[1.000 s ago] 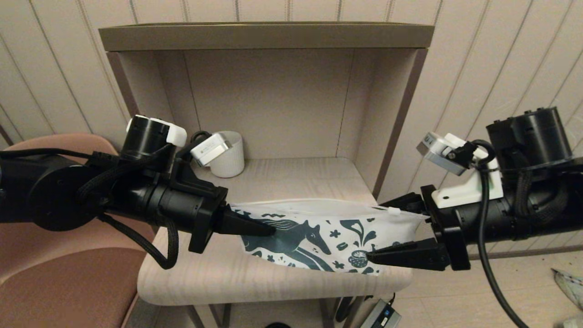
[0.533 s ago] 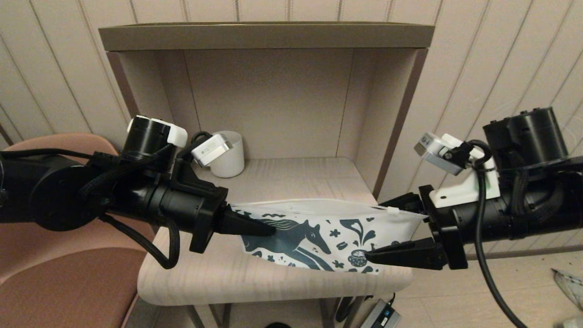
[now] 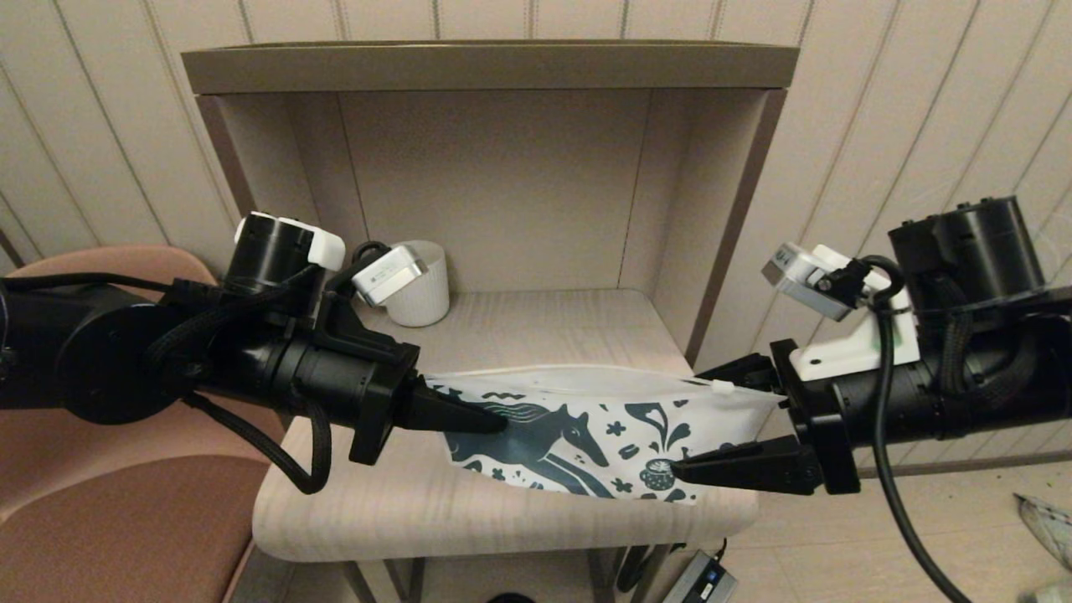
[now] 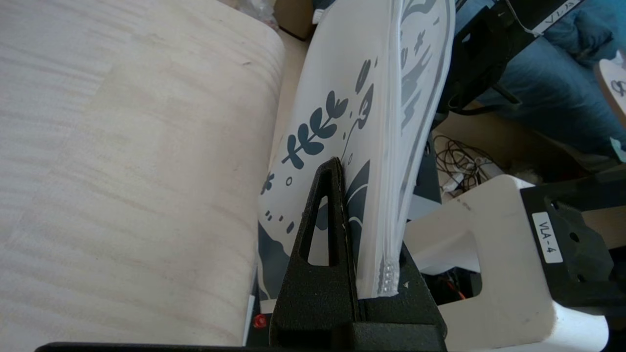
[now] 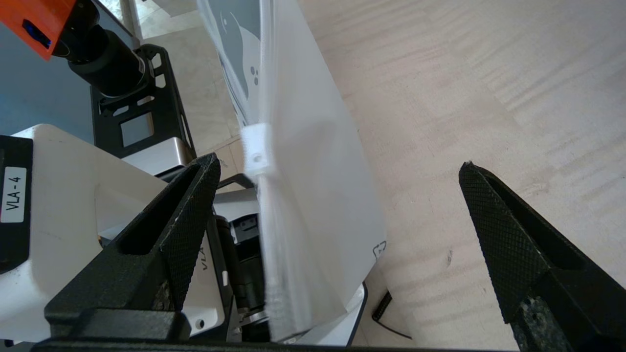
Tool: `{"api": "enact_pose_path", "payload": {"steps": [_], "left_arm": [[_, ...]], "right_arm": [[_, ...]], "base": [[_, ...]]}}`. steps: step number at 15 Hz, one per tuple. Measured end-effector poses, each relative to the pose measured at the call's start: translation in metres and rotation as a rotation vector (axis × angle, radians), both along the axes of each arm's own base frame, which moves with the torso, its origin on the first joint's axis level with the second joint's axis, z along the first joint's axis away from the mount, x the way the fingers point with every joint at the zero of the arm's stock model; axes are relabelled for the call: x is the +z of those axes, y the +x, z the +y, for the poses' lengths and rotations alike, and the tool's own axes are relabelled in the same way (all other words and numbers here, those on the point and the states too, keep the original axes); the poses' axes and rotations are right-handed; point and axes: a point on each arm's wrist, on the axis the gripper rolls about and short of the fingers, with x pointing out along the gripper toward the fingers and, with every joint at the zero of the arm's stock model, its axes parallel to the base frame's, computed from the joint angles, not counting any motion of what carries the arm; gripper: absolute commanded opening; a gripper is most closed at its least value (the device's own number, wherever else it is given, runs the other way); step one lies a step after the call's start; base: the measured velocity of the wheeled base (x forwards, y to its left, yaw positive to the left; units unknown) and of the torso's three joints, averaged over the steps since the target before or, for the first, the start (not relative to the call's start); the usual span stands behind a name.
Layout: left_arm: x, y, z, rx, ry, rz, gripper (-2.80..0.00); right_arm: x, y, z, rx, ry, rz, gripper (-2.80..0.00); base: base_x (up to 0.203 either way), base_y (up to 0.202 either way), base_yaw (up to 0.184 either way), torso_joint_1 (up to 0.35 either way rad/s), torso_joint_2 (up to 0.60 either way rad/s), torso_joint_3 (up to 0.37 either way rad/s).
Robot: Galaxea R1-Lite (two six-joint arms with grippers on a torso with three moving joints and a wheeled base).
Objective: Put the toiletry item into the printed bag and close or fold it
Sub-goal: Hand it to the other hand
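Barely anything has shifted over the last second: the right arm slid a touch left toward the bag, and everything else sits as it did.

So the setup, big stuff first. The little shelf table [image 3: 502,511] has the printed bag [image 3: 586,427] stretched across its near edge, long axis running left to right, zip edge up and standing more or less upright. The left gripper [image 3: 456,412] is clamped on the bag's left end, fingers pinched tight on the fabric just below the zip track (clear in the left wrist view [image 4: 337,244]). The right gripper [image 3: 724,419] is at the bag's right end with its fingers spread wide, one on the near side and one on the far side, and the bag end poking between them, not gripped. The white zip slider [image 5: 257,149] sits right there at the right end, so the right arm is the nearer one for whatever happens with the zipper.

A white ribbed mug [image 3: 423,289] stands far left on the table, behind the left wrist.

The toiletry item isn't visible anywhere. Might be inside the bag already, but the fabric is opaque, so I can't tell. Also can't make out whether the zip is fully shut along its length.
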Motion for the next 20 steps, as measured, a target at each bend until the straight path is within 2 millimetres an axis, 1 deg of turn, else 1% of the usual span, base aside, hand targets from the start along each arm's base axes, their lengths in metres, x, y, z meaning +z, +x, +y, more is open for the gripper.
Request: {"api": "enact_pose_path", "payload": {"steps": [3, 4, 7, 20], "left_arm": [[0.0, 0.0001, 0.0, 0.0, 0.0, -0.002, -2.8], [-0.0003, 0.0, 0.0001, 0.001, 0.001, -0.001, -2.8], [-0.0004, -0.0001, 0.0001, 0.0, 0.001, -0.001, -2.8], [-0.0017, -0.0001, 0.0001, -0.005, 0.001, -0.014, -2.8]], "right_arm": [[-0.0006, -0.0001, 0.0, 0.0, 0.0, 0.002, 0.0], [-0.0008, -0.0001, 0.0, -0.001, 0.0, 0.003, -2.8], [-0.0017, 0.0029, 0.0004, -0.009, 0.023, -0.042, -2.8], [-0.0057, 0.003, 0.003, -0.003, 0.027, -0.028, -2.8]], "base": [[0.0, 0.0, 0.0, 0.0, 0.0, 0.0], [0.0, 0.0, 0.0, 0.0, 0.0, 0.0], [0.0, 0.0, 0.0, 0.0, 0.0, 0.0], [0.0, 0.0, 0.0, 0.0, 0.0, 0.0]]}}
